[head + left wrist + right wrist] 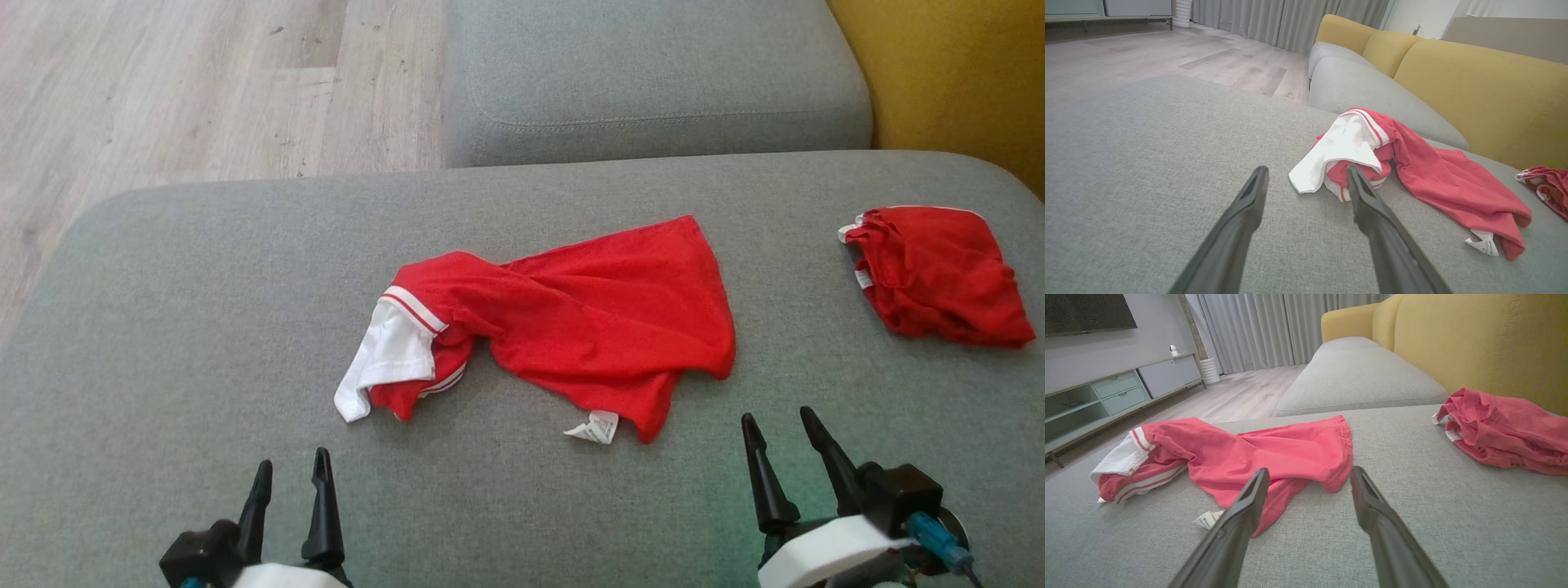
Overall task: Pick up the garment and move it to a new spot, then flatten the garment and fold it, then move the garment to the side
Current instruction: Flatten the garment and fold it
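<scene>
lying crumpled in the middle of the grey sofa cushion (204, 327), the red shirt (588, 318) sat just ahead of both claws and touched neither. its white sleeve (390, 355) lay nearer the left claw (292, 459), its white tag (594, 427) nearer the right claw (777, 416). both claws stood wide open and held nothing. a second red garment (939, 273) lay well apart at the right.
</scene>
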Available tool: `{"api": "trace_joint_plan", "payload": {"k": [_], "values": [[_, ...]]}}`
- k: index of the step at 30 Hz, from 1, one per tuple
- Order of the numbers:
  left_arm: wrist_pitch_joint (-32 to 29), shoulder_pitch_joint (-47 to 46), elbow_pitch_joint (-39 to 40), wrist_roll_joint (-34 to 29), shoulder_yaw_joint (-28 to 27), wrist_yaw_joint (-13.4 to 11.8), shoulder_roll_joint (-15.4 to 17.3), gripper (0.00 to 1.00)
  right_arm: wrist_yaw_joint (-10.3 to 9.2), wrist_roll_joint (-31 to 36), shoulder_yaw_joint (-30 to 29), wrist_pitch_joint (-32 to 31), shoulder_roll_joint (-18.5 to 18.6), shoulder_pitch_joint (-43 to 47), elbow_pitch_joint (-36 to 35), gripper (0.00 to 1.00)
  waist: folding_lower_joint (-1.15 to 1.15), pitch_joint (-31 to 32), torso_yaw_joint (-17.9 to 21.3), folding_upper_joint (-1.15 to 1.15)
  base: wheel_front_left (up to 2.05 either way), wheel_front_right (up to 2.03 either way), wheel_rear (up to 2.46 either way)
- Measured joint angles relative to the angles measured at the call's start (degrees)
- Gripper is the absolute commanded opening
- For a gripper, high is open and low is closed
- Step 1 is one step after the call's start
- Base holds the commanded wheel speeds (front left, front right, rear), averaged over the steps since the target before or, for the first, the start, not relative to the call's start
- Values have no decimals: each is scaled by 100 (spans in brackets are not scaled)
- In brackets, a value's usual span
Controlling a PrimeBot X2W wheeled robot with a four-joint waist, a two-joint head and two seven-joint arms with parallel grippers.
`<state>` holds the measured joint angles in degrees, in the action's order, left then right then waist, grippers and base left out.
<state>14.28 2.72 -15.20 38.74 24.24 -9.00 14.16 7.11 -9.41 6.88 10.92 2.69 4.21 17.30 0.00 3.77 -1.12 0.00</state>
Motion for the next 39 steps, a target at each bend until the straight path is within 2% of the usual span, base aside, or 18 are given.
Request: {"api": "trace_joint_plan", "payload": {"k": [11, 15, 21, 25, 31, 32, 33, 34, 35, 39], "values": [[0, 3, -16, 0, 25, 0, 1, 100, 0, 94, 15, -44, 0, -8, 43, 100, 0, -26, -42, 0, 0, 0, 0], [0, 3, -12, -1, 64, -1, 1, 100, 0, 226, 196, -236, 0, -87, 169, 100, 0, -122, -117, 0, 0, 0, 0], [-4, -10, 21, -49, 127, -1, 0, 100, 0, 855, 541, -405, 1, -595, 609, 100, 0, -328, -262, 0, 0, 0, 0], [-8, -120, 49, -104, 163, -1, -18, 100, 0, 1371, 714, -570, 4, -1157, 1191, 100, 1, -565, -416, 0, 0, 0, 0], [-8, -382, 2, -108, 156, 46, -56, 100, 0, 1795, 560, -633, 9, -1665, 1916, 100, 2, -849, -706, 0, 0, 0, 0], [-8, -392, -16, -111, 153, 47, -65, 100, 0, 1835, 523, -638, 11, -1710, 1994, 86, 2, -880, -747, 0, 0, 0, 0], [-8, -391, -36, -130, 148, 53, -73, 100, 0, 1842, 499, -638, 11, -1749, 2062, 45, 1, -905, -779, 0, 0, 0, 0], [-8, -391, -53, -147, 144, 56, -77, 100, 0, 1839, 482, -633, 11, -1775, 2111, 29, 1, -925, -805, 0, 0, 0, 0], [-7, -391, -65, -149, 135, 68, -80, 100, 0, 1835, 463, -597, 11, -1788, 2136, 0, 1, -939, -818, 0, 0, 0, 0], [-7, -390, -94, -162, 48, 76, -96, 100, 0, 1678, 381, -432, 11, -1788, 2120, 0, 0, -926, -742, 0, 0, 0, 0]]}}
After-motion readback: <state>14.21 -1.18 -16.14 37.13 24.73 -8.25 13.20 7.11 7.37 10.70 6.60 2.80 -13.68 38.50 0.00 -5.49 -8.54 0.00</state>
